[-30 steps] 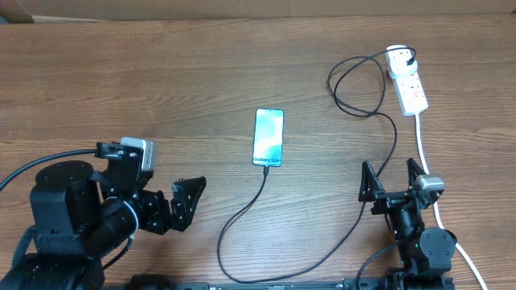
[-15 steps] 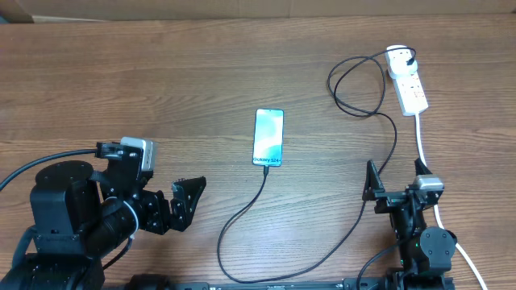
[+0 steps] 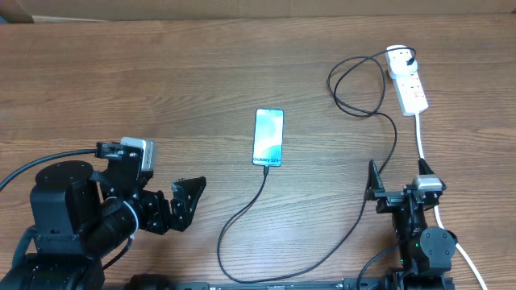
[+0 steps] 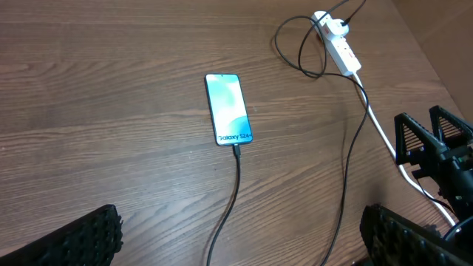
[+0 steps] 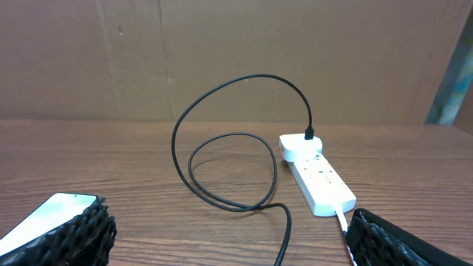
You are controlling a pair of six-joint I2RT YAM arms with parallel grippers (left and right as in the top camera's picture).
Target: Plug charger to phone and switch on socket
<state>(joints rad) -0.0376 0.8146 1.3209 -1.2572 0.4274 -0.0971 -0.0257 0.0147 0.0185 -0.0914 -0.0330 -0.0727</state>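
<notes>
- My left gripper [image 3: 184,203] is held high over the left of the table [image 3: 121,80], its fingers spread wide with nothing between them.
- It points toward the middle of the table. It is well apart from the phone, and nothing of the task touches it.
- The phone [image 3: 269,137] lies flat near the middle, screen up and lit blue-teal, with its small text at the end nearest me.
- The charger [image 3: 264,179] has its tip in the port at that near end of the phone.
- From there the black cable curves down toward me, swings right along the table's near edge and climbs past my right gripper. It makes a loose loop before it reaches the socket.
- My right gripper [image 3: 396,179] is at the lower right, fingers wide apart and holding nothing. The cable passes just beside its left finger, and I cannot tell whether they touch.
- The socket [image 3: 409,80] lies at the far right, well ahead of my right gripper.
- The white plug [image 3: 413,56] sits in the socket's far-end outlet.
- I cannot tell how the socket's red switches stand.
- Its white cord [image 3: 422,141] runs back toward me, past the right side of my right gripper.
</notes>
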